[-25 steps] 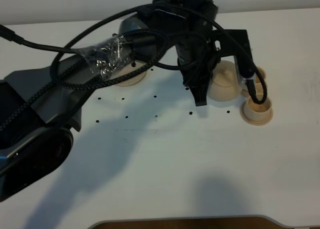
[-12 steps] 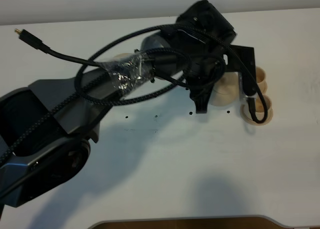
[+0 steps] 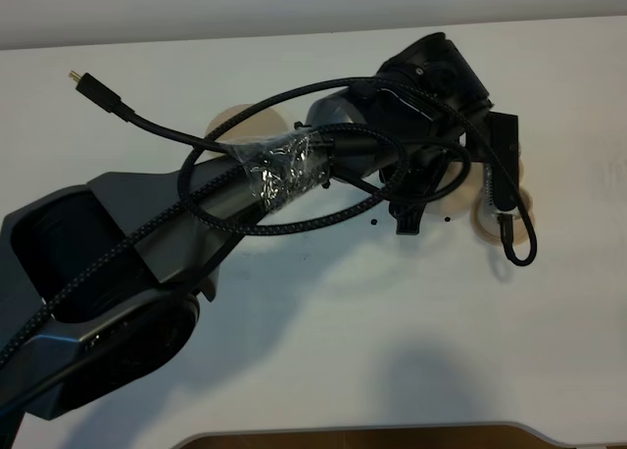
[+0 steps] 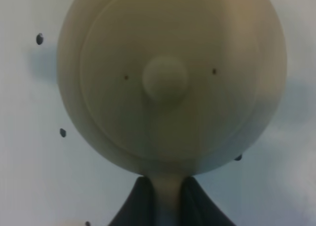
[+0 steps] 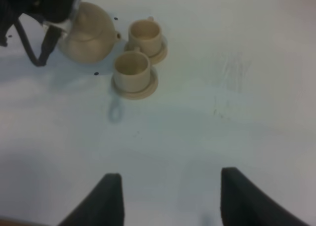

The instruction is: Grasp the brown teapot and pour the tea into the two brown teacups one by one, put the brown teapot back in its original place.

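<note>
As our left claw (image 4: 167, 201) grips the teapot (image 4: 168, 83) by its handle beside the front cup (image 5: 132, 68) and rear cup (image 5: 145, 36), we should tilt slowly over each. Our right claw (image 5: 168, 196) hangs open, empty.

The white bench (image 3: 392, 322) was speckled with small dark dots (image 3: 374, 221) and crossed by soft shadows; a pale wall (image 3: 196, 8) stood behind.

Left arm (image 3: 196, 199) runs from 8 o'clock toward 2 o'clock in the high view, forearm cable-wrapped, wrist tipped down, left gripper (image 4: 165, 184) with fingers (image 4: 136, 208) pinched tight on the brown teapot (image 4: 168, 78) handle; right gripper (image 5: 170, 199) aimed downward, fingers (image 5: 106, 199) spread wide apart.
</note>
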Motion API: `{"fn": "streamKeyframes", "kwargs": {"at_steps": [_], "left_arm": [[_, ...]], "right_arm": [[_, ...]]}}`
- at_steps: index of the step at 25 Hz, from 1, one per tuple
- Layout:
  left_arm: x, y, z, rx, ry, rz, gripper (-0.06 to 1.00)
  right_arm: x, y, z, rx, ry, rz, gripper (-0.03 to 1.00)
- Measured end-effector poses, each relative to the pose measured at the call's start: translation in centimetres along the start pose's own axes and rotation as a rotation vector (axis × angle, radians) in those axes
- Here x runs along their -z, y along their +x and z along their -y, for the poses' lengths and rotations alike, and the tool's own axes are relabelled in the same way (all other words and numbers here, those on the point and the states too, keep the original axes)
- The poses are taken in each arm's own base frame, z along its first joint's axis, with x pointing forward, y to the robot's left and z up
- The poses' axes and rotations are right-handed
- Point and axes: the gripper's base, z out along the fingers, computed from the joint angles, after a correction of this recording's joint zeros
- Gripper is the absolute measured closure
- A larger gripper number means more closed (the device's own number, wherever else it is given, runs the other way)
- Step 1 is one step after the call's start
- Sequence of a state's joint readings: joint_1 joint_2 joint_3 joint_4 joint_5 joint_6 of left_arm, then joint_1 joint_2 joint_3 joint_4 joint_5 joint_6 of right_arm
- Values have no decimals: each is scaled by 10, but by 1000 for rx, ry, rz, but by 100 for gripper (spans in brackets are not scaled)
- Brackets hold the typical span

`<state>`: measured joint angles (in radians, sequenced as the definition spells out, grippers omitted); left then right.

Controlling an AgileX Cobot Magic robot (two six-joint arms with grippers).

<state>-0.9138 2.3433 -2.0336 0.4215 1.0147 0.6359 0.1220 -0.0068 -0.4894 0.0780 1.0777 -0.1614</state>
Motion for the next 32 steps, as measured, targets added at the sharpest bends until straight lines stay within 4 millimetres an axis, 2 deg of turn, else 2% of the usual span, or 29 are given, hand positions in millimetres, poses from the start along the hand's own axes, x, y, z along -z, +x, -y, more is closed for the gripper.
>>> {"fn": "streamKeyframes", "kwargs": {"at_steps": [12, 20, 32], "left_arm": [[9, -10, 7, -70, -105, -83, 81], [8, -18, 14, -123, -146, -119, 81], [8, -24, 14, -159, -223, -140, 81]], "right_arm": [[0, 0, 0, 0, 0, 0, 53], [0, 0, 0, 0, 0, 0, 53], [0, 0, 0, 0, 0, 0, 53]]}}
